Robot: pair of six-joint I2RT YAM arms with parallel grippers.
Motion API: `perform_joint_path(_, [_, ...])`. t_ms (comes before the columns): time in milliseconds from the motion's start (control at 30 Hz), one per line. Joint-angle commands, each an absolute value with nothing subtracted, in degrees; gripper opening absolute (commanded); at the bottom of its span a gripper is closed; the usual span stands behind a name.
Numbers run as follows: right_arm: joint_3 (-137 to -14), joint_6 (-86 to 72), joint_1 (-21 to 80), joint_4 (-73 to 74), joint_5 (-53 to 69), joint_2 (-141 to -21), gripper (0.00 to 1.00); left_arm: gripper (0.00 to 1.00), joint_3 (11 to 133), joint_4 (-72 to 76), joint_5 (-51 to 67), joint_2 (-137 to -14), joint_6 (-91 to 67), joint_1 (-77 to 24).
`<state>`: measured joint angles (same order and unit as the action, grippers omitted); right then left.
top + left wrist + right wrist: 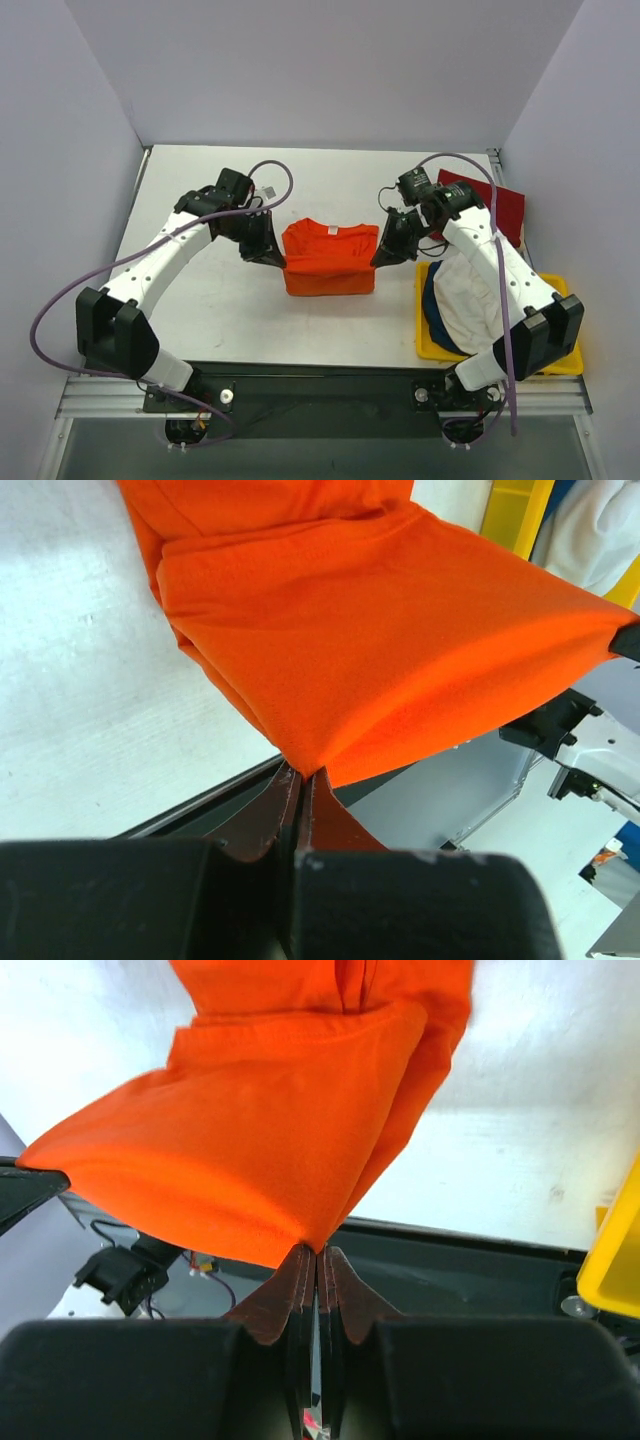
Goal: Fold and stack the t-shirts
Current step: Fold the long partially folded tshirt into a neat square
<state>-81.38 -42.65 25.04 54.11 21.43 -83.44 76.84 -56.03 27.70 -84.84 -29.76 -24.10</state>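
The orange t-shirt (pixel 330 258) sits mid-table between my two arms, its collar side flat toward the far wall and its near part raised off the table (pixel 220 300) as a taut band. My left hand (pixel 303 780) is pinched tight on the cloth at the band's left end, and my right hand (pixel 318 1255) grips the right end the same way, so the fabric stretches between them. I read this as the middle of a fold, with the near half up and ready to go over the far half. The next move calls for both hands travelling away from me together, level and evenly tensioned, then lowering so the held edge lands square near the collar before either lets go; if one leads, the fold will skew. Off to the right a white shirt (pixel 470 300) is heaped in the yellow bin (pixel 430 345) and a dark red shirt (pixel 505 205) lies beyond it, so I judge most of the job lies ahead
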Motion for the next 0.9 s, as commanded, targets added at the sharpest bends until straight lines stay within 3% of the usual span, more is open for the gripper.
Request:
perform_joint_path(0, [-85.51, -40.43, 23.12, 57.3, 17.93, -86.3, 0.0, 0.0, 81.46, -51.25, 29.62, -88.49, -29.53, -22.94])
perform_joint_path(867, [-113.72, -32.96, 14.24, 57.39, 21.27, -118.2, 0.0, 0.0, 100.98, -47.19, 33.22, -115.66, -27.34, -17.23])
